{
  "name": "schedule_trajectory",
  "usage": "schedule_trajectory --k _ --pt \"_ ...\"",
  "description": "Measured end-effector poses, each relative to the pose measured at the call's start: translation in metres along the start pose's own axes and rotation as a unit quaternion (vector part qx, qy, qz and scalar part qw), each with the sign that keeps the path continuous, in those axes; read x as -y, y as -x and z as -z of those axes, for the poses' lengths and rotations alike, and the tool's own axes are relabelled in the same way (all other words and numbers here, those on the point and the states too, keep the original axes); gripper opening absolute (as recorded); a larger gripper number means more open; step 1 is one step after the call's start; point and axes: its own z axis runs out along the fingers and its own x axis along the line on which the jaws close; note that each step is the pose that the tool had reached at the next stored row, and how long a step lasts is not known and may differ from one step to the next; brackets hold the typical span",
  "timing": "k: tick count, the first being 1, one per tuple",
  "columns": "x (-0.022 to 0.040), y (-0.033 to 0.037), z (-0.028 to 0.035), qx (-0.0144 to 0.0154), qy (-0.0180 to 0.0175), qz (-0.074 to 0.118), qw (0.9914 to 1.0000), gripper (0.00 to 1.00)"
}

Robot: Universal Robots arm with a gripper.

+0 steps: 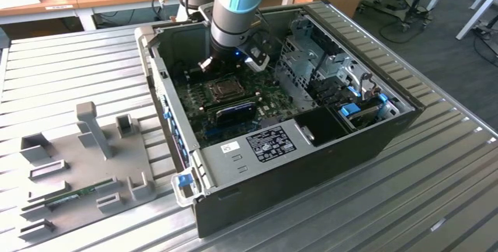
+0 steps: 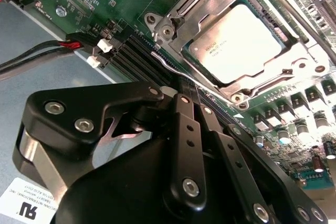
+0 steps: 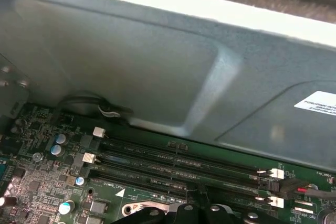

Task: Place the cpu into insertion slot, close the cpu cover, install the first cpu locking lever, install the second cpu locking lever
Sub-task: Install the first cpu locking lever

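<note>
the cpu (image 2: 236, 40) is seated in the insertion slot (image 1: 214, 93), pale face up, inside the open computer case (image 1: 311, 164), which lies on the slatted metal surface (image 1: 70, 59). the cpu cover (image 2: 202, 9) is folded down flat over it, and the chip shows through the cover's square window.

in the second wrist view the gripper (image 2: 184, 85) has its fingers (image 2: 185, 129) drawn together, with only a narrow dark seam between them. the tips end at a thin silver locking lever (image 2: 170, 65). it cannot be determined whether the tips pinch the lever or only press on it, nor whether the lever is latched.

key relation: the lever's long axis runs along the socket edge nearest the fingers, parallel to the black memory slots (image 3: 178, 163), and it crosses the line of the fingers. the cpu and its cover lie just beyond the fingertips, on the far side of the lever from the memory slots. in the exterior view the gripper (image 1: 233, 62) hangs just behind the socket, near the case's rear wall.

markings: the cpu face carries fine dark print. a white label (image 3: 315, 100) sits on the grey case wall (image 3: 131, 66). a second printed label (image 1: 269, 144) lies on the metal panel at the front of the case. the board bears small white silkscreen text beside the memory slots.
</note>
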Motion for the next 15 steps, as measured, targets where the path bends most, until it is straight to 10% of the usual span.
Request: schedule_trajectory --k 15 --pt "-0.0046 0.0004 0.0117 0.0012 0.0043 0.0 0.99999 0.1"
